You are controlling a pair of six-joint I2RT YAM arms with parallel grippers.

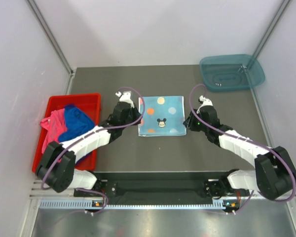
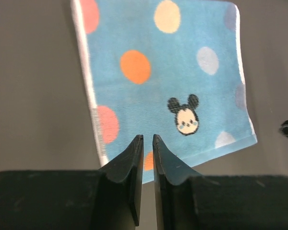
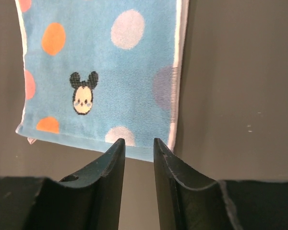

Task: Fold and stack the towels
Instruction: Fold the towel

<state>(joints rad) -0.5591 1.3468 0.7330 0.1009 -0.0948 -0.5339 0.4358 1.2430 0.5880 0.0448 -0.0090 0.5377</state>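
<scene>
A light blue towel (image 1: 160, 116) with coloured dots and a mouse face lies flat on the dark table, mid-centre. It also shows in the left wrist view (image 2: 173, 81) and the right wrist view (image 3: 110, 72). My left gripper (image 1: 134, 120) hovers at its front-left corner, jaws almost together and empty (image 2: 148, 137). My right gripper (image 1: 189, 123) hovers at its front-right corner, jaws a little apart and empty (image 3: 139, 141). A pink towel (image 1: 52, 123) and a dark blue towel (image 1: 76, 121) lie crumpled in the red bin.
The red bin (image 1: 54, 101) stands at the table's left edge. A teal plastic tray (image 1: 232, 71) sits at the back right corner. White walls close in the left, back and right sides.
</scene>
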